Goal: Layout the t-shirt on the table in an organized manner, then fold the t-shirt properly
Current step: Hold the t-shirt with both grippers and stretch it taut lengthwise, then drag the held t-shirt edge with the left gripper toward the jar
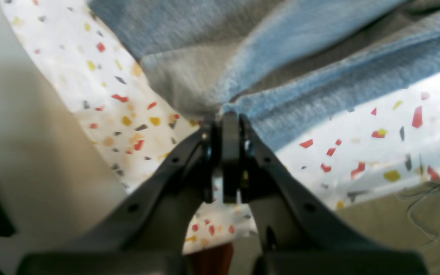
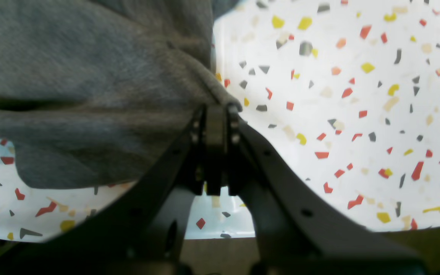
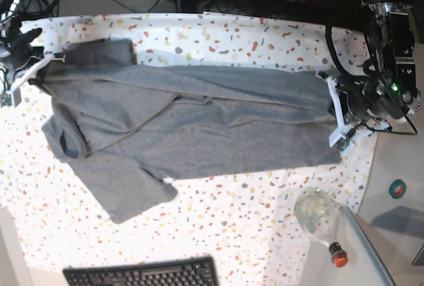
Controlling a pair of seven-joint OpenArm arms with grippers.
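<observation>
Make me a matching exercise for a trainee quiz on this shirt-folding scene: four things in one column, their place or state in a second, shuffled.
Things:
1. left tool
2. right tool
3. bottle
4. keyboard

Places or states:
A. lying at the table's bottom-right corner in the base view
B. shut on the t-shirt at the base view's right end
C. at the base view's bottom edge
D. shut on the t-shirt at the base view's left end

Pairs: 1-B, 2-D, 3-A, 4-C

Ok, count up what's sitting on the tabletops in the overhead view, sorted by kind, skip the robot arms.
t-shirt: 1
bottle: 1
keyboard: 1
tape roll: 1
Total: 4
</observation>
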